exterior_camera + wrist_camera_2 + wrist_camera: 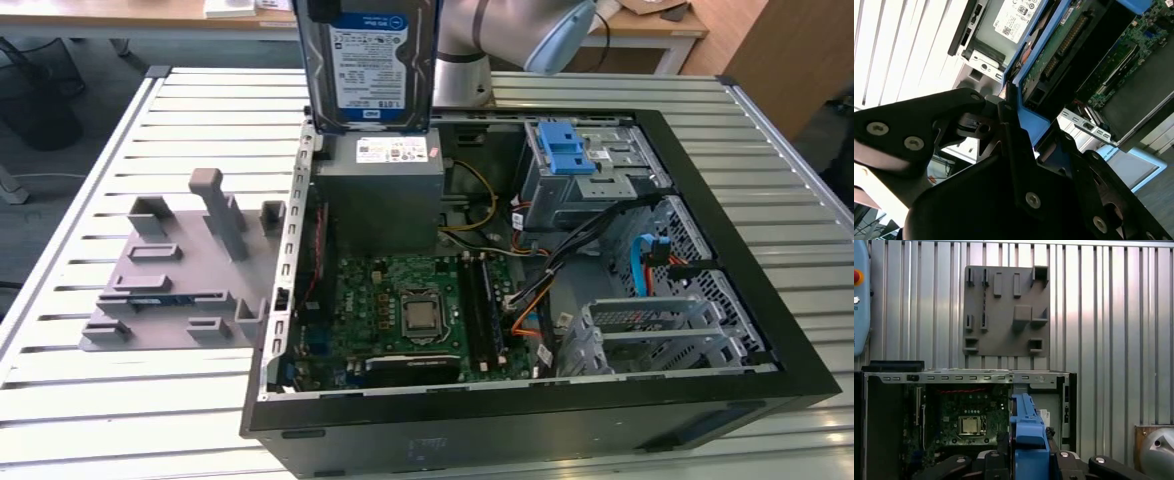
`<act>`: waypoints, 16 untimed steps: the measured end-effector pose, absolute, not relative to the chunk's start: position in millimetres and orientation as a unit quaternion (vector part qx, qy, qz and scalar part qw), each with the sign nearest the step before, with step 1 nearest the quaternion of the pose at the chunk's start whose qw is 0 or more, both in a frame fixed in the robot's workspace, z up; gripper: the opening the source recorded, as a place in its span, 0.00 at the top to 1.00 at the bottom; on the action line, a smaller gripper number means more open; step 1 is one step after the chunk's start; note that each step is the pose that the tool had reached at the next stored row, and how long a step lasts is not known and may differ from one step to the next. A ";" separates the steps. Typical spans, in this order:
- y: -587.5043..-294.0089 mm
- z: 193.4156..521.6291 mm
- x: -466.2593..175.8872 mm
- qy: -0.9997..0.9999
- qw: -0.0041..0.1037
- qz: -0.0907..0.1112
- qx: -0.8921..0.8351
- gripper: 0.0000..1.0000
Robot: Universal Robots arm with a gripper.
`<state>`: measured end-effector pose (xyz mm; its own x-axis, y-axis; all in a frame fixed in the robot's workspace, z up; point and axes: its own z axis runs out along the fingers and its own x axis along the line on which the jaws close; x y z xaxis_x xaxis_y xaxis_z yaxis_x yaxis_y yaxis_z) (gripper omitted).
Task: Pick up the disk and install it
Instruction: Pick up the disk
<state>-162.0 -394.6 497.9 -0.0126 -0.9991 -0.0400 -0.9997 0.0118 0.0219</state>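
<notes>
Gripping the disk (368, 62) with the gripper (1027, 457), black fingers (1011, 135) pressed onto the blue plastic frame from both sides (plain in both wrist views). Holding it upright, label facing the exterior camera, above the far edge of the open computer case (534, 430), just over the grey box (380, 190) with the white sticker. Well apart from the drive cage (587, 165) with the blue latch, off toward the exterior view's right.

Likely dense and rigid for so flat a thing: metal body, no give. Probably smooth and slippery on the bare metal faces, so best taken by the frame's edges, as here. Fragile too, judging by the bare green circuit board (1054, 55) on the underside; no squeezing there, no knocks against the case walls.

Carrying a blue-and-white label crowded with small print; leaving brand and numbers unread. Same for the stickers on the grey box.
</notes>
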 end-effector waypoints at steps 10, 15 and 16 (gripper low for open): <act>-396.8 497.9 -159.5 0.711 0.007 0.022 -0.703 0.64; -400.7 497.9 -157.1 0.711 0.006 0.022 -0.703 0.64; -401.5 497.9 -156.4 0.711 0.007 0.022 -0.703 0.64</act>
